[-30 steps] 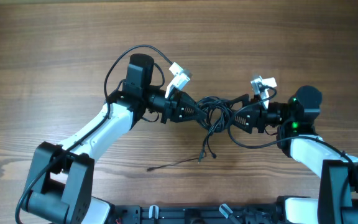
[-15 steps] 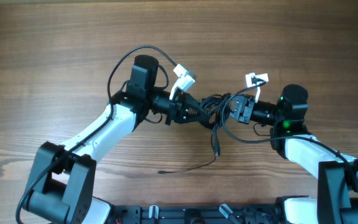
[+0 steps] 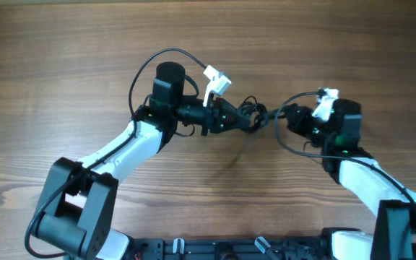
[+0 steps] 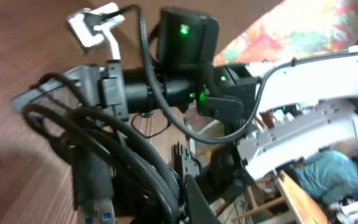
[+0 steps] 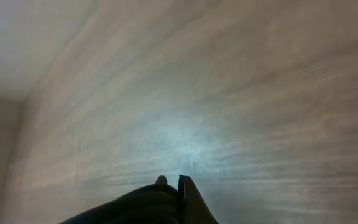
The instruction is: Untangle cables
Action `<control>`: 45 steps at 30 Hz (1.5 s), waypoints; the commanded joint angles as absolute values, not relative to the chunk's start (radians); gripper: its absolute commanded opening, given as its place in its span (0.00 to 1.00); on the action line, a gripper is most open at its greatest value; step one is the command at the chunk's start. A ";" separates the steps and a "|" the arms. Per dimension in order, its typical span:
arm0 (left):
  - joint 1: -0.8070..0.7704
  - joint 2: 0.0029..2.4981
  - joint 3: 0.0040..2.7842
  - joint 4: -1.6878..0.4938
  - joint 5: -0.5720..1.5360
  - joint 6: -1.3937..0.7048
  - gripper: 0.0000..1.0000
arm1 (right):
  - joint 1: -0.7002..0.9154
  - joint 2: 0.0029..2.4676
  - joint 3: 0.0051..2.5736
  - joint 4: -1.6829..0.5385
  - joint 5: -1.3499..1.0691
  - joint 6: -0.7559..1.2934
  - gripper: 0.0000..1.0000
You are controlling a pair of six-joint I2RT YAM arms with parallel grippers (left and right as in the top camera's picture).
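Thin black cables (image 4: 135,158) loop close to the lens.
Behind them, a black robot arm (image 4: 166,87) with green lights and a small white camera (image 4: 95,22) reaches over the brown wooden table (image 4: 5,180); everything is blurred.

**Both arms turned inward, grippers tip to tip, jaws closed**

The left arm (image 3: 121,148) climbs diagonally from its near-left base. It bends at the wrist and lays its gripper (image 3: 245,119) out roughly level, pointing toward the robot's right. The fingers are pressed together.

The right arm (image 3: 367,180) rises from the near-right base with its forearm angled inward. The right gripper (image 3: 289,119) aims left at its partner. In the right wrist view its fingertips (image 5: 182,185) meet with no gap.

The two grippers face each other, tips near but apart.
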State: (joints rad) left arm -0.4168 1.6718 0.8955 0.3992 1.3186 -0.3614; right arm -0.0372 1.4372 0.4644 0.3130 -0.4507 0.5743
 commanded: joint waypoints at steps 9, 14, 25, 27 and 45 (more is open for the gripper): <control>-0.539 1.616 0.920 0.449 0.795 -0.693 0.04 | 0.104 1.429 0.445 0.599 -1.025 0.560 0.04; -0.501 1.615 0.920 0.499 0.761 -0.770 0.04 | 0.164 1.429 0.445 0.542 -0.751 0.628 0.04; -0.239 1.616 0.920 0.538 0.742 -1.137 0.04 | -0.068 1.428 0.447 0.254 -0.703 0.419 0.06; -0.239 1.616 0.920 0.472 0.742 -1.130 0.04 | -0.110 1.428 0.452 0.250 -0.704 0.419 0.05; -0.337 1.616 0.920 0.428 0.701 -2.087 0.04 | -0.081 1.398 0.450 0.388 -1.233 0.359 1.00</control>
State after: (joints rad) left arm -0.3168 1.6360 0.8993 0.4259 0.7109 -1.8015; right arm -0.1513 1.4117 0.4591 0.3832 -1.2316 0.4911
